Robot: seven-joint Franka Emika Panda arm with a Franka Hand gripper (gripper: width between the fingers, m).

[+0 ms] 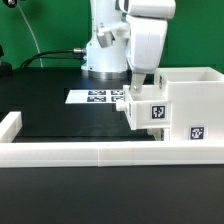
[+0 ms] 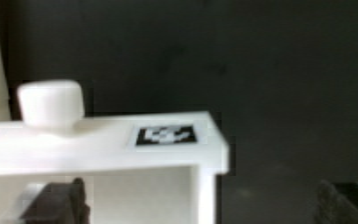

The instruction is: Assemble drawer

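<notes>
The drawer [image 1: 150,108], a small white tray with a code tag on its front, sits against the left side of the larger white housing [image 1: 192,95] and looks partly slid into it. My gripper [image 1: 134,98] hangs straight down at the drawer's left end. In the wrist view the drawer's tagged white face [image 2: 165,136] and a short round white knob [image 2: 51,102] lie below my gripper [image 2: 202,203]. Its dark fingertips [image 2: 55,202] stand far apart. One is over the white part and the other over the black table. The gripper is open and holds nothing.
The marker board [image 1: 98,97] lies on the black table in front of the robot's base. A long white border rail [image 1: 80,152] runs along the near edge, and another rail [image 1: 10,126] stands at the exterior view's left. The housing carries its own tag [image 1: 197,132].
</notes>
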